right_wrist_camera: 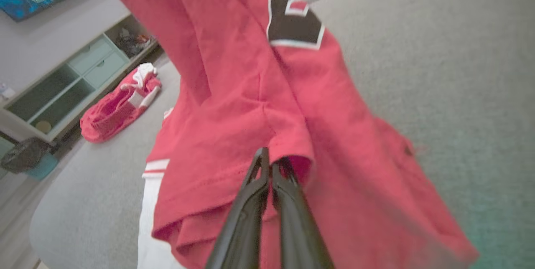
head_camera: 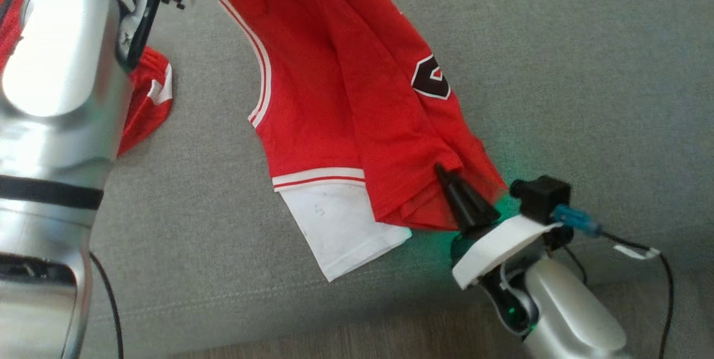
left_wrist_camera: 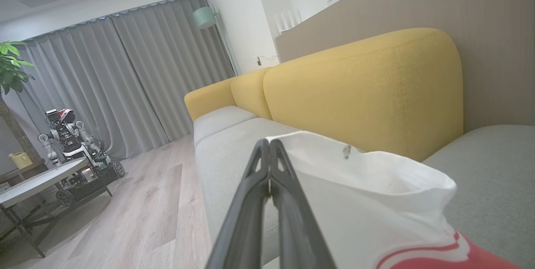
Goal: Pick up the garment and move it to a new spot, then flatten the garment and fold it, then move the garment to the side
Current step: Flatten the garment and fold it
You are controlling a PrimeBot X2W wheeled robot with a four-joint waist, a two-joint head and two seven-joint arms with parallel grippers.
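The garment (head_camera: 334,86) is a red jersey with white trim, a white sleeve and a dark number patch, stretched over the grey sofa seat (head_camera: 558,69). My right gripper (head_camera: 440,169) is shut on a fold of red cloth near the garment's lower hem; in the right wrist view the cloth (right_wrist_camera: 259,93) bunches around the closed tips of the right gripper (right_wrist_camera: 269,158). In the left wrist view my left gripper (left_wrist_camera: 269,141) is shut, with the garment's white sleeve (left_wrist_camera: 368,194) caught at its tips and hanging to the right.
A second red and white garment (head_camera: 148,102) lies crumpled on the seat behind my silver left arm (head_camera: 56,69). The yellow backrest (left_wrist_camera: 355,89) lines the sofa. The seat's front edge and wood floor (head_camera: 334,342) run along the bottom. Another robot (left_wrist_camera: 71,143) stands by a table.
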